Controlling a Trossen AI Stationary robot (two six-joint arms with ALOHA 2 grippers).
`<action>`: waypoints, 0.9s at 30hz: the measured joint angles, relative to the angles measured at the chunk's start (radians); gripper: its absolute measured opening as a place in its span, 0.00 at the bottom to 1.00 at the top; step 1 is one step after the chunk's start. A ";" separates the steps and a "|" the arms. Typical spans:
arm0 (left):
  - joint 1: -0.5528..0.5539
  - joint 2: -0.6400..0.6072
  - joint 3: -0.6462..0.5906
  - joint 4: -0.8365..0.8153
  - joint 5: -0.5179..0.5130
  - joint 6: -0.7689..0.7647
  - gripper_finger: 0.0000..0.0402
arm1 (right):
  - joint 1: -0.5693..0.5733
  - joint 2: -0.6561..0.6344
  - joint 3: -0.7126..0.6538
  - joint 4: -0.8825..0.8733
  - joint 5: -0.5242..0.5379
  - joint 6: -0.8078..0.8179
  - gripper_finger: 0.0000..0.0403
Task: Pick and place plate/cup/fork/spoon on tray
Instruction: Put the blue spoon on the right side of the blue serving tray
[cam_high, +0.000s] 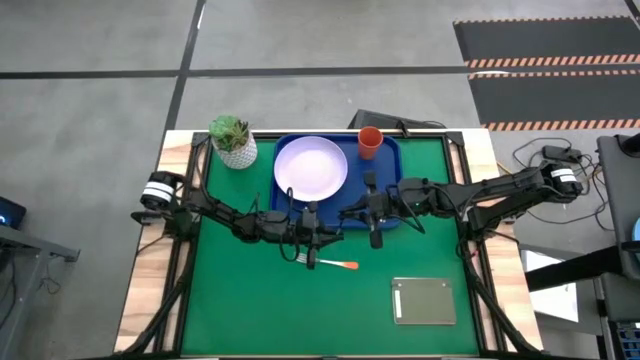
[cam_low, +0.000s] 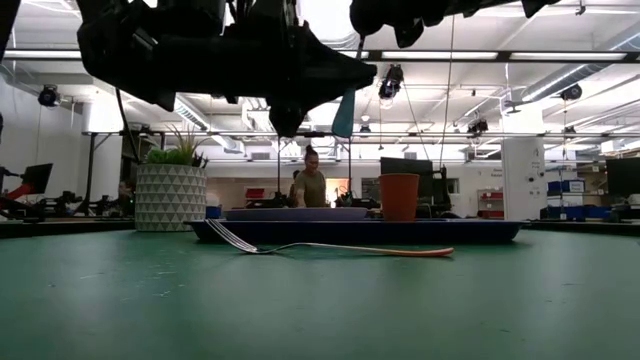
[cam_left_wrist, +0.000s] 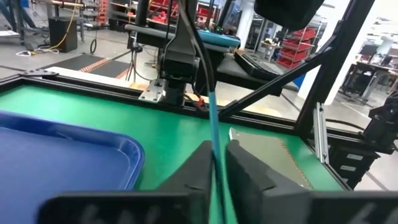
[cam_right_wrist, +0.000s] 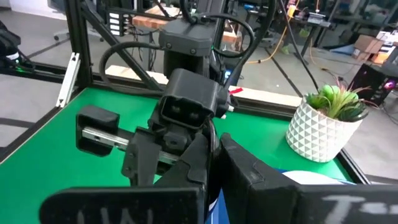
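From above, the plate (cam_high: 311, 166) and cup (cam_high: 370, 142) sit in the tray (cam_high: 388, 178); the fork (cam_high: 328, 263) lies on the green table (cam_high: 240, 300) at 6 o'clock from it. At table height, a person (cam_low: 310, 184) stands in the workshop behind. The left gripper (cam_left_wrist: 216, 163) is clamped on the spoon (cam_left_wrist: 213, 134) handle. The right gripper (cam_right_wrist: 211, 157) has its fingers close together, also around the spoon. No writing is readable.

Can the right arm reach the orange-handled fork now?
Probably yes: the slim orange-handled metal fork lies uncovered on the green table, its handle nearer the right gripper; the left gripper, holding the light blue-handled spoon, hangs near the tines.
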 joint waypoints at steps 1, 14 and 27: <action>0.000 0.000 0.000 0.000 -0.001 0.000 0.02 | 0.000 0.000 0.000 0.000 -0.001 -0.001 0.03; -0.007 -0.001 -0.003 0.050 -0.081 0.084 0.00 | 0.001 0.000 0.000 0.016 0.072 0.016 0.22; -0.026 -0.043 -0.003 0.060 -0.425 0.294 0.00 | 0.000 -0.157 0.000 -0.091 0.194 0.156 0.46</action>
